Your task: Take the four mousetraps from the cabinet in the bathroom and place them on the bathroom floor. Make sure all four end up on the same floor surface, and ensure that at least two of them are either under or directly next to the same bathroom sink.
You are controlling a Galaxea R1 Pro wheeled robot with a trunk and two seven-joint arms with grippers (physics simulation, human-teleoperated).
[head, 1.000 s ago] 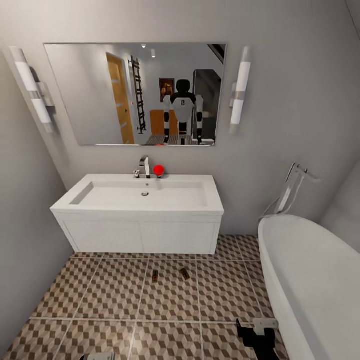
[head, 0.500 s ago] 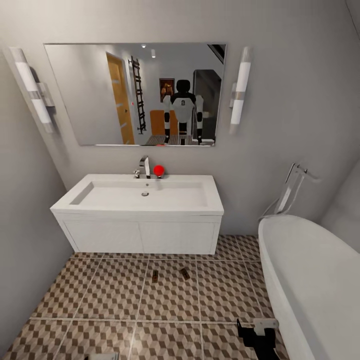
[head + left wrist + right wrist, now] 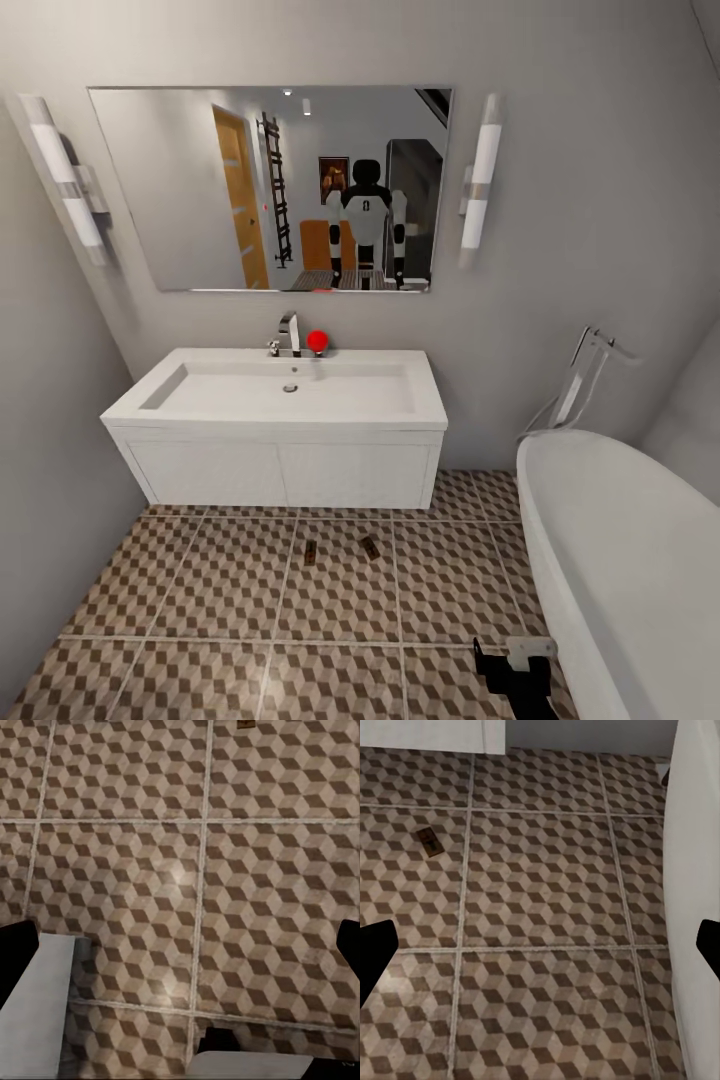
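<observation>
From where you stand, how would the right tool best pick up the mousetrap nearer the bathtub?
The mousetrap lies flat on the bathroom floor, slightly angled. Probably come straight down from above and pinch its two long edges; nothing else offers purchase.

1. The bathroom floor (image 3: pixel 200 590) was tiled, printed with a brown, beige and white cube pattern; a faint sheen showed on it in the left wrist view, with pale matt grout lines.
2. The bathroom sink (image 3: pixel 420 405) had a smooth white finish, slightly glossy; its tap (image 3: pixel 289 333) looked like polished chrome metal.
3. The vanity box (image 3: pixel 200 472) below had a matt white face.
4. The bathtub (image 3: pixel 630 540) was smooth, white and softly glossy.
5. The two mousetraps (image 3: pixel 310 552) (image 3: pixel 370 547) looked like brown wood; finer detail could not be told.
6. The mirror (image 3: pixel 180 200) was reflective glass.
7. The wall (image 3: pixel 580 200) was matt grey.
</observation>
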